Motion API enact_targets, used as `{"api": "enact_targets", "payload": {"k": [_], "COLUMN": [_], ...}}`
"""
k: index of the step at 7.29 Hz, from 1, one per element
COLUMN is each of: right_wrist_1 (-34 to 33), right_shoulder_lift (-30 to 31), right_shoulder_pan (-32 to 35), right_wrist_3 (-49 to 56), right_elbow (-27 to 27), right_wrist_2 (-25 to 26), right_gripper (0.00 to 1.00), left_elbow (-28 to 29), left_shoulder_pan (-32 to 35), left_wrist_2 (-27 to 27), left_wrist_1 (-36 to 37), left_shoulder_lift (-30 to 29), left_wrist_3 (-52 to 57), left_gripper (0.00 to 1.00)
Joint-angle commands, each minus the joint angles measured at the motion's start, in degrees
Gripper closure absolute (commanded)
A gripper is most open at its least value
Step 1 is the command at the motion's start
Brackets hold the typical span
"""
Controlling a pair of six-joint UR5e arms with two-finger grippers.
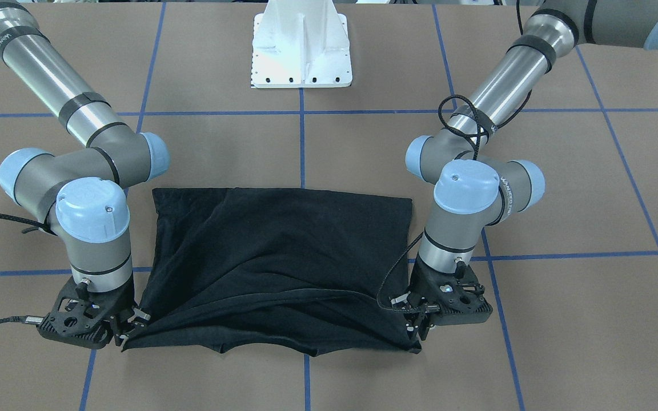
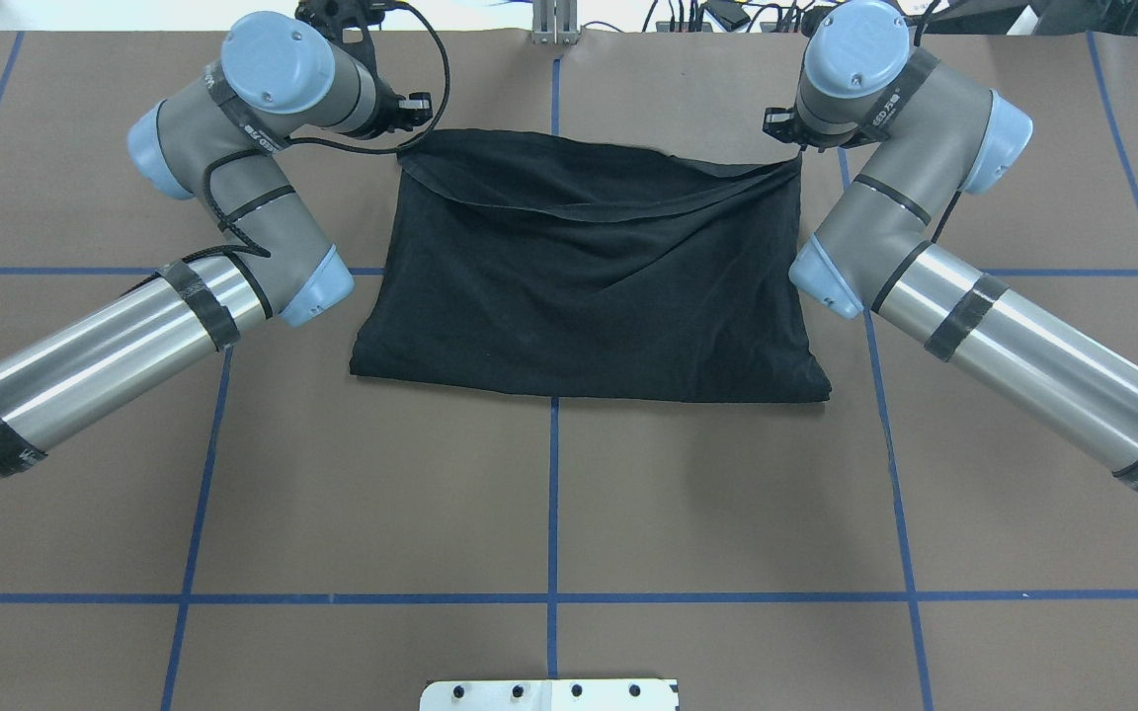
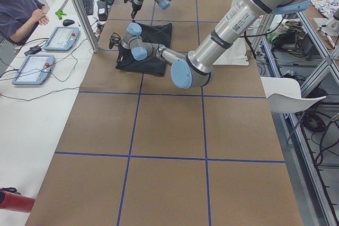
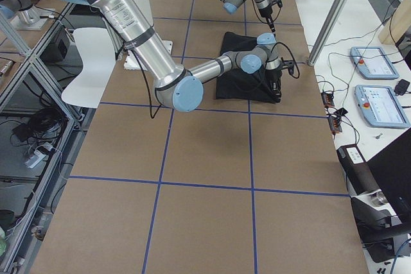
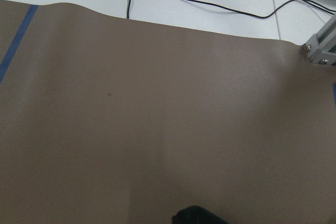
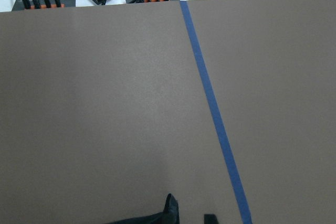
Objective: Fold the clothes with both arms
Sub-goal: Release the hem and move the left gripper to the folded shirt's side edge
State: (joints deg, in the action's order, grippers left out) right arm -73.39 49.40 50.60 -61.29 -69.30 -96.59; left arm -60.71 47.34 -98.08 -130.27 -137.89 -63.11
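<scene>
Closest to the operators' side of the table (image 1: 563, 319), both grippers slant down at the near edge of the black T-shirt (image 1: 283, 251), one at each near corner. The right gripper (image 1: 125, 334) stands at the corner on the robot's right, its fingers drawn narrow with the cloth pinched between them, and a small point of fabric pokes out just below the tips. The left gripper (image 1: 418, 330) is set the same way at the opposite corner, fingers closed close together on the cloth. Both sit low over the table, and I cannot tell whether the corners are lifted clear of it. Between the two grips the hem of the upper layer runs slack, bowing in a shallow curve toward the robot, with a lower layer showing beyond it on the operators' side. Behind that, the T-shirt lies spread in a rough rectangle with a plain black face up, a few soft creases fanning back from the held corners. It straddles the central one of the blue tape lines (image 1: 306, 377), and its far edge lies flat on the table. The right arm (image 1: 60, 85) and left arm (image 1: 506, 74) flank the cloth, elbows bent just outside its side edges. Farthest back, well apart from the T-shirt, stands the white pedestal (image 1: 301, 51).
</scene>
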Motion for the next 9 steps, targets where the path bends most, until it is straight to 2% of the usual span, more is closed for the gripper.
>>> {"api": "enact_targets", "payload": {"k": [1, 3, 4, 6, 7, 9], "right_wrist_1": [0.26, 0.26, 0.26, 0.26, 0.26, 0.26], "right_shoulder_lift": [0.51, 5.25, 6.66, 7.81, 7.81, 7.73], "right_shoulder_pan": [2.04, 1.88, 1.61, 1.26, 1.17, 1.17], "right_wrist_3": [6.85, 7.15, 6.45, 6.27, 6.27, 6.27], "right_elbow": [-3.01, -10.73, -12.60, -14.81, -14.81, -14.90], "right_wrist_2": [-7.96, -8.52, -8.44, -8.44, -8.44, -8.35], "right_gripper": [0.00, 0.00, 0.00, 0.00, 0.00, 0.00], "left_elbow": [-5.70, -21.91, -26.26, -27.80, -27.97, -28.07], "left_shoulder_pan": [0.12, -1.27, -5.29, -10.57, -12.25, -13.85], "left_wrist_2": [-0.71, -3.16, -2.74, -2.56, -0.56, -0.18], "left_wrist_1": [-1.31, -1.83, -1.92, -2.00, -2.09, -1.66], "left_shoulder_lift": [2.69, 15.91, 20.85, 21.52, 21.78, 22.92], "left_wrist_3": [2.99, 2.47, 2.12, -3.31, -4.03, -3.69], "left_gripper": [0.00, 0.00, 0.00, 0.00, 0.00, 0.00]}}
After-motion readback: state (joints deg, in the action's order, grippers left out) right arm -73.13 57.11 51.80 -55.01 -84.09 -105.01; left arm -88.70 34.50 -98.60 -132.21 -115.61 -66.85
